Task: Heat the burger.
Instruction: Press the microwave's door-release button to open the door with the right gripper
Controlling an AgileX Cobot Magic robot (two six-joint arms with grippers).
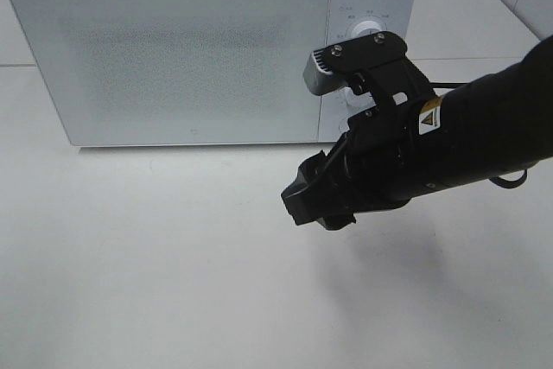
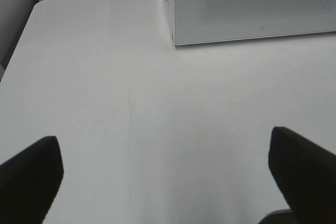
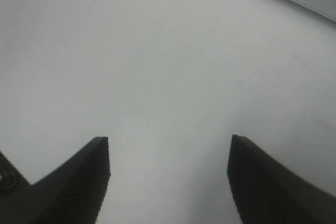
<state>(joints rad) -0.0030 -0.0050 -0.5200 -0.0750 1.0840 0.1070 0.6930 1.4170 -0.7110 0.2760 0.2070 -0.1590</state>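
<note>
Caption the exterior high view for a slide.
Right gripper, open and empty, hovers over the white table in front of the closed microwave.

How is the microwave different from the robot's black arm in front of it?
The microwave is white and boxy; the right arm is black and long. The microwave sits flat on the table; the arm hangs above it. The microwave's door is shut; the right gripper is open and empty. Both are over the white table.
</note>
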